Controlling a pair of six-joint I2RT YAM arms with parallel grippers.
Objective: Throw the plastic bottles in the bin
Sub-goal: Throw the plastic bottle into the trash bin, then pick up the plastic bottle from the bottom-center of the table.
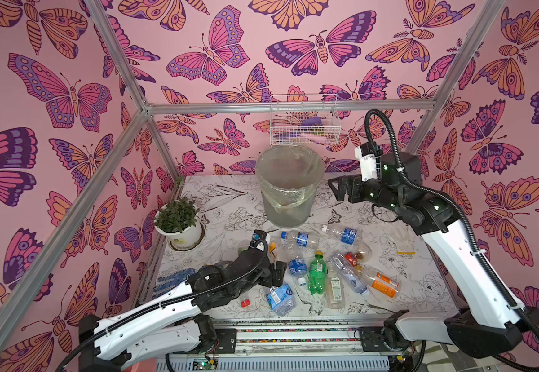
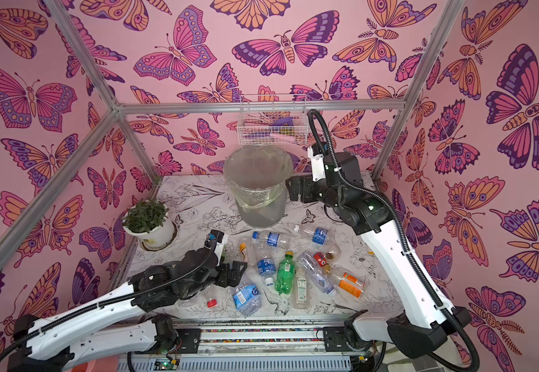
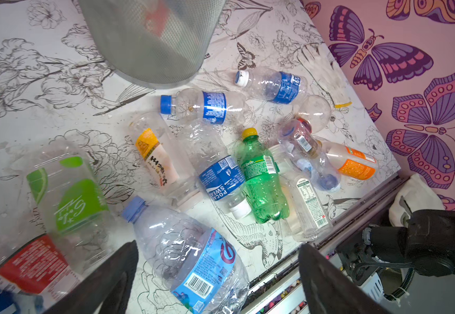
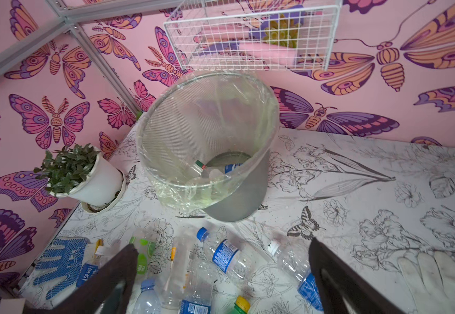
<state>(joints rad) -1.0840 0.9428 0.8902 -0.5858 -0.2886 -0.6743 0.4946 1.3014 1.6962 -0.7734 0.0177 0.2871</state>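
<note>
One white flowerpot (image 1: 181,236) with a green plant stands at the left edge of the desk (image 1: 226,196), a white surface printed with black line-drawn flowers. A blue dotted fabric glove (image 1: 173,280) lies toward the front left corner.

Left gripper (image 1: 280,270): jaws spread wide, holding nothing, well above the left part of the bottle pile. In the left wrist view a crumpled clear bottle with a light-blue label (image 3: 191,255) appears between its fingers (image 3: 112,280), but lies below them. A clear bottle with a red cap (image 1: 245,302) lies just left of this bottle, near the front edge.

About a dozen plastic bottles (image 1: 297,266) lie on their sides across the front centre of the desk, many touching or overlapping. Among them are a green bottle with a yellow cap (image 1: 317,275) in the middle and a clear bottle with an orange label (image 1: 382,285) at the right of the pile.

The bin (image 1: 289,199), a round translucent grey bucket lined with a thin clear-greenish bag, stands upright at the back centre. In the right wrist view a few bottles (image 4: 193,168) lie at its bottom.

Right gripper (image 1: 334,190): jaws spread, empty, raised just beside the bin's right side. A white fabric glove (image 1: 401,243) lies near the right edge.
</note>
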